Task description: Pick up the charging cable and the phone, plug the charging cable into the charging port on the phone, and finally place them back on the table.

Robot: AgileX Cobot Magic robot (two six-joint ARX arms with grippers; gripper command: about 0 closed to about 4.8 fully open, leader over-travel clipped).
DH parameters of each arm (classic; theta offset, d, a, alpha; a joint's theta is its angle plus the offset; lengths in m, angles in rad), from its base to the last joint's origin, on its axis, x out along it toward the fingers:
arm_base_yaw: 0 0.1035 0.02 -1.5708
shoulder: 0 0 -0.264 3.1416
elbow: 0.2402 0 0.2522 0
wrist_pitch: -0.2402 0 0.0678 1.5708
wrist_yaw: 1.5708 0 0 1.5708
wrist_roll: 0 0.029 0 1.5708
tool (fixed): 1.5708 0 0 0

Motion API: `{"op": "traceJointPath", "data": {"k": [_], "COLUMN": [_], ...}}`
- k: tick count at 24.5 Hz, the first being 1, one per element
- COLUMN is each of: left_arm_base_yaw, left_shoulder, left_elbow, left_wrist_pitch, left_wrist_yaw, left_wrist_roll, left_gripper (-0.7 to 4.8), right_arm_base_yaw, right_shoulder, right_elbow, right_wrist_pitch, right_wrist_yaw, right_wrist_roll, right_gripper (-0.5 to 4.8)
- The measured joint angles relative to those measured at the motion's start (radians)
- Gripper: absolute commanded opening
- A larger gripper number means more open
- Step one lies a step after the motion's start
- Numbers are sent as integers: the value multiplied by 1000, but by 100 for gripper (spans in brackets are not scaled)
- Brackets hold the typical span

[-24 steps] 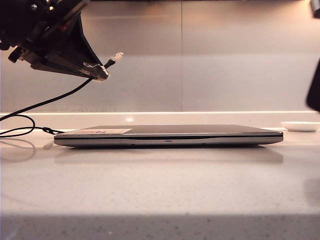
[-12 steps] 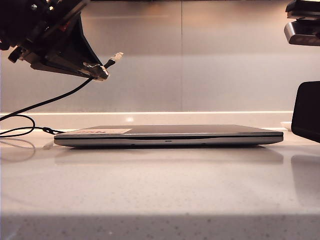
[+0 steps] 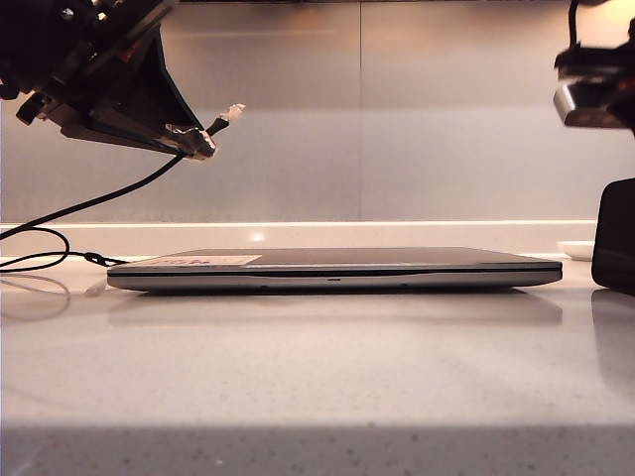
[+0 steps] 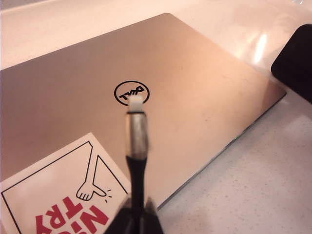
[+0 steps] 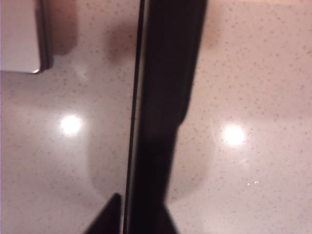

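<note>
Pinched hard by the left fingers (image 3: 187, 139), high over the wide silver-grey closed laptop (image 3: 337, 268): thin black charging cable (image 4: 138, 175), plug thrust forward for mating. Straddled by the right fingers (image 5: 109, 217), upright low over the pale speckled desk (image 3: 298, 377): thin flat black phone (image 3: 615, 233); being clamped.
</note>
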Motion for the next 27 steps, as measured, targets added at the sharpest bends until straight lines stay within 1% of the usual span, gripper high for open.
{"op": "traceJointPath", "data": {"k": [4,6,7,8,10,11,12,13,14,15,18,20,21,22,24,25,27], "left_arm_base_yaw": [0,0,0,-4,-19,-42,-53,-74,-84,-103,-139,-158,-166,-174,-175,-175,-175], "left_shoulder": [0,0,0,0,0,0,0,0,0,1,1,1,1,1,2,2,2], "left_elbow": [0,0,0,0,-2,-5,-8,-19,-26,-40,-66,-91,-104,-116,-126,-129,-134], "left_wrist_pitch": [-1,-7,-24,-51,-76,-82,-82,-82,-81,-82,-81,-58,-36,-6,29,56,91], "left_wrist_yaw": [0,0,0,0,0,0,0,0,0,1,2,3,3,4,3,3,3], "left_wrist_roll": [-2,-32,-54,-68,-70,-74,-81,-110,-126,-164,-241,-317,-344,-379,-417,-452,-479], "left_gripper": [-7,-7,-7,-7,-7,-7,-7,-7,-7,-7,-7,-7,-7,-7,-7,-7,-7], "right_arm_base_yaw": [0,0,-1,-1,-1,-1,-1,-1,-1,-1,-1,-1,-1,-1,-1,-1,-1], "right_shoulder": [12,10,0,-24,-47,-63,-64,-64,-63,-64,-63,-62,-60,-49,-27,-3,39], "right_elbow": [3,16,42,74,91,89,89,86,84,68,3,-99,-134,-186,-244,-291,-336], "right_wrist_pitch": [9,3,6,30,82,175,213,299,348,444,668,939,1026,1167,1347,1494,1649], "right_wrist_yaw": [-1,-11,-49,-109,-183,-275,-307,-371,-404,-464,-577,-664,-687,-719,-748,-769,-778], "right_wrist_roll": [-13,-21,-23,-23,-23,-16,-6,24,40,68,153,273,317,395,495,579,679], "right_gripper": [-5,-5,-6,-5,-5,-5,-5,-5,-5,-5,-5,-5,-5,-5,-5,-5,-5]}}
